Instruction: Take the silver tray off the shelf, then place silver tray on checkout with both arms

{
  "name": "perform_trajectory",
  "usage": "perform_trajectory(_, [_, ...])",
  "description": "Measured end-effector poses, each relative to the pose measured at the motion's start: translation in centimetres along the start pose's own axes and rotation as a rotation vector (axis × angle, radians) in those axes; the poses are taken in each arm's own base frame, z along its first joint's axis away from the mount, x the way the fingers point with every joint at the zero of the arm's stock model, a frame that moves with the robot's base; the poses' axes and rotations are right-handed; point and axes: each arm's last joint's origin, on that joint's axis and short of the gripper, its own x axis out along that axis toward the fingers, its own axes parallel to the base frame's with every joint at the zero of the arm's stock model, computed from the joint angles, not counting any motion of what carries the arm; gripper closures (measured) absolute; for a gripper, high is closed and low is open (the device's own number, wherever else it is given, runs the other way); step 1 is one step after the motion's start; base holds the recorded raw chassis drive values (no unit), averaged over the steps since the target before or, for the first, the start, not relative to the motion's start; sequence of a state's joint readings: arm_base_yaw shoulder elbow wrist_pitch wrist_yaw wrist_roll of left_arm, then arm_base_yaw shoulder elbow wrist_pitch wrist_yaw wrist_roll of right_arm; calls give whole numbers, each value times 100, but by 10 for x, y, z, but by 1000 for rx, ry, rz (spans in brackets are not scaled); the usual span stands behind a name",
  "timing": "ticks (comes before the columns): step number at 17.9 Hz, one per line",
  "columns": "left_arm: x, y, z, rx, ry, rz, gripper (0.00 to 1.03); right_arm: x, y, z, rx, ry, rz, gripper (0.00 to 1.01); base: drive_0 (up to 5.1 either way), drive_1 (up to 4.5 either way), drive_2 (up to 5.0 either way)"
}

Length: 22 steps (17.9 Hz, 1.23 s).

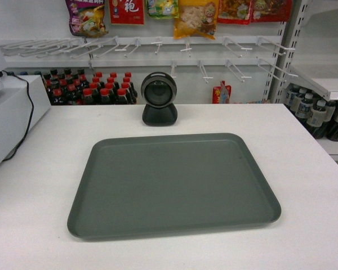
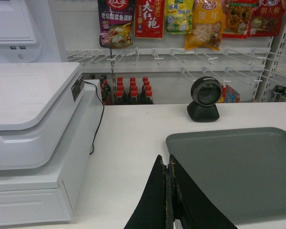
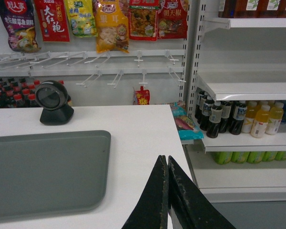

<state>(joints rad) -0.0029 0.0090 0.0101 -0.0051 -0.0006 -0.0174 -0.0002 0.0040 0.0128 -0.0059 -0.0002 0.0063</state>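
Dark grey tray [image 1: 174, 183] flat on checkout [image 1: 304, 146], looks done. My left gripper [image 2: 169, 191] and right gripper [image 3: 168, 191] both pinched closed, empty, tray between them. Best retract straight back, no nudging the rim.

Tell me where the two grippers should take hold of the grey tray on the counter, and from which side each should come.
Probably by the low raised rim of the dark grey tray: the left gripper at its left short edge, the right gripper at its right short edge, each coming in from outside, low over the checkout. It lies flat and wide, so only the rim gives purchase. Both grippers are shut and would need to open.
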Motion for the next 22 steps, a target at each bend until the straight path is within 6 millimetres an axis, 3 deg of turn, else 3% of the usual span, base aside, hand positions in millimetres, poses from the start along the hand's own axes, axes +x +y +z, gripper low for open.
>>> perform_trajectory(1, [0, 0, 0, 0, 0, 0, 102, 0, 0, 0, 0, -1, 0, 98, 0, 0, 0])
perform_trajectory(2, [0, 0, 0, 0, 0, 0, 97, 0, 0, 0, 0, -1, 0, 91, 0, 0, 0])
perform_trajectory(7, [0, 0, 0, 0, 0, 0, 30, 0, 0, 0, 0, -1, 0, 23, 0, 0, 0])
perform_trajectory(9, [0, 0, 0, 0, 0, 0, 4, 0, 0, 0, 0, -1, 0, 1, 0, 0, 0])
perform_trajectory(10, [0, 0, 0, 0, 0, 0, 5, 0, 0, 0, 0, -1, 0, 4, 0, 0, 0])
perform_trajectory(22, [0, 0, 0, 0, 0, 0, 5, 0, 0, 0, 0, -1, 0, 3, 0, 0, 0])
